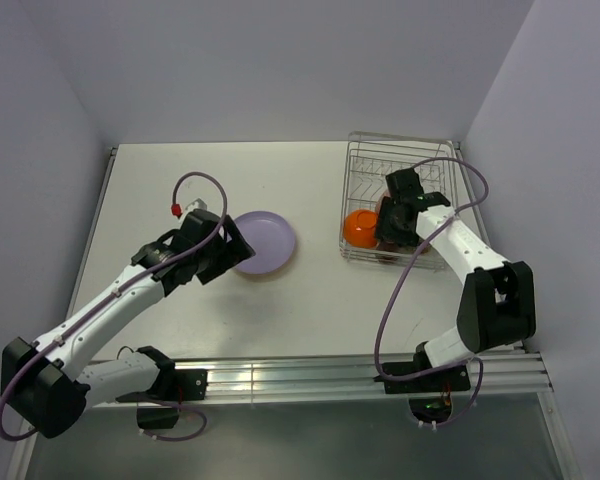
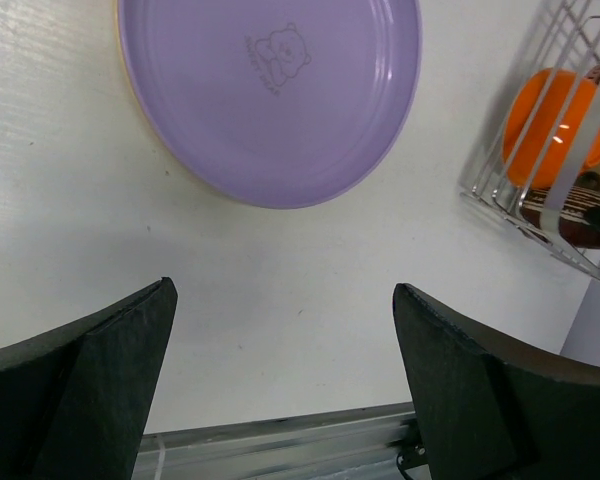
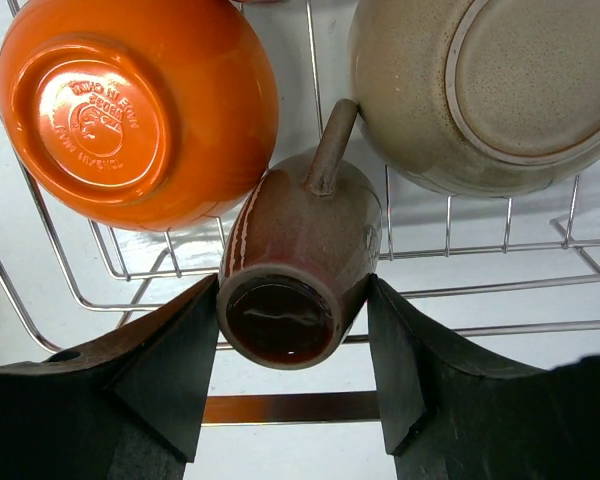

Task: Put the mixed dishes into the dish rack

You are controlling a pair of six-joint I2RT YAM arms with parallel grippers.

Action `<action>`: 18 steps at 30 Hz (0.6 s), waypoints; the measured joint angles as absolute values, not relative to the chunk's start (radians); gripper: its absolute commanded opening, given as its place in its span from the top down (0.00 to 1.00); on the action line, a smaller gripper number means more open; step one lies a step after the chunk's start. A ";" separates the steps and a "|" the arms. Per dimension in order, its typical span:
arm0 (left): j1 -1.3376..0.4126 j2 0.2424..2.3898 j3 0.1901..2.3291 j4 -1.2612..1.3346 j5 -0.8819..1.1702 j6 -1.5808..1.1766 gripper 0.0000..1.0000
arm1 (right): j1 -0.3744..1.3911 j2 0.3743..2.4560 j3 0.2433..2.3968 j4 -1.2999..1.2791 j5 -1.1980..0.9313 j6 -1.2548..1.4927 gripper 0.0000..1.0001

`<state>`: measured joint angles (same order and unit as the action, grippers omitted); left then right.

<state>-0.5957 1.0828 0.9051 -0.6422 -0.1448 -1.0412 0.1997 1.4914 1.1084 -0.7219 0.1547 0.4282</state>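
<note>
The lilac plate (image 1: 263,243) lies flat on the table, just ahead of my open, empty left gripper (image 1: 234,243); in the left wrist view the plate (image 2: 270,90) is beyond the gripper (image 2: 284,288). The silver wire dish rack (image 1: 400,150) stands at the back right. In it are the orange bowl (image 3: 130,110) and a pale bowl (image 3: 480,90), both upside down. My right gripper (image 3: 293,282) is inside the rack, shut on the small dark handled cup (image 3: 300,240), which stands upside down with its base toward the camera. The pink mug is mostly out of view.
The walls close in behind and right of the rack. A metal rail (image 1: 310,375) runs along the table's near edge. The rack's wires (image 3: 450,290) lie under and around the right fingers (image 3: 160,370).
</note>
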 measured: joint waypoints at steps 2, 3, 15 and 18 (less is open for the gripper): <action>-0.592 1.111 0.902 -0.640 -0.139 -1.041 0.05 | 0.199 1.485 1.102 -0.716 0.152 0.428 0.58; -0.590 1.125 0.900 -0.637 -0.137 -1.042 0.06 | 0.198 1.481 1.098 -0.711 0.151 0.428 0.53; -0.586 1.222 0.850 -0.624 -0.166 -1.095 0.22 | 0.198 1.351 1.073 -0.718 0.110 0.425 0.30; -0.586 1.244 0.847 -0.603 -0.182 -1.119 0.29 | 0.198 1.289 1.074 -0.720 0.104 0.425 0.29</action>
<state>-0.5858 1.2438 0.8474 -0.6025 -0.1818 -1.1194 0.1982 1.2888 1.0737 -0.7204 0.1040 0.4248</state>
